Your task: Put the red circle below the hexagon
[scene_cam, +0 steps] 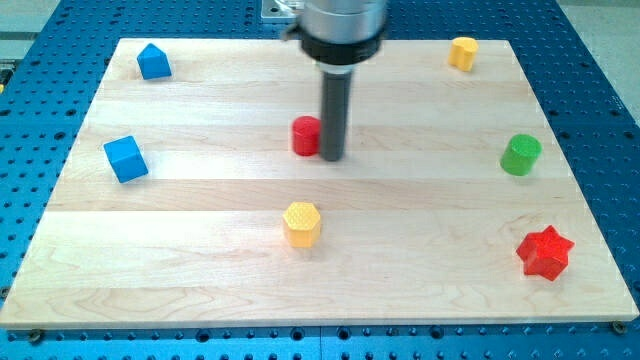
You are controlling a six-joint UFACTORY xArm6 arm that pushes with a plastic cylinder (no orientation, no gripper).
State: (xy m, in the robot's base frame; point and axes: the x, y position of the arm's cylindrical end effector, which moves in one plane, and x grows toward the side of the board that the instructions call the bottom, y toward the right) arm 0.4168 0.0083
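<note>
looking at where you've got things right now: my tip (pixel 333 157) is planted just to the right of the red circle (pixel 306 136), touching it or as good as, a bit above the centre of the frame. there's no jaw on this rig, so nothing opens or closes and nothing is gripped. it's only a dark rod standing upright against the side of the block.

the yellow hexagon (pixel 302 223) sits lower down, near the middle of the frame and almost straight under the red circle, with a clear strip of wooden board (pixel 200 260) between them. so as far as the task goes, i'd call it early days. the red circle is above the hexagon, and it needs to end up on the bottom side of it.

my guess at what's left: you've got to walk the circle around the hexagon, not straight down into it, or you'll just shove the hexagon along too. there's bare wood on both sides and below it, so room isn't the issue.

everything else is well out of the way: a blue house-shaped block (pixel 153 62) at upper left, a blue cube (pixel 125 158) at the left, a small yellow block (pixel 463 52) at upper right, a green cylinder (pixel 520 155) on the right, and a red star (pixel 545 252) at lower right.
</note>
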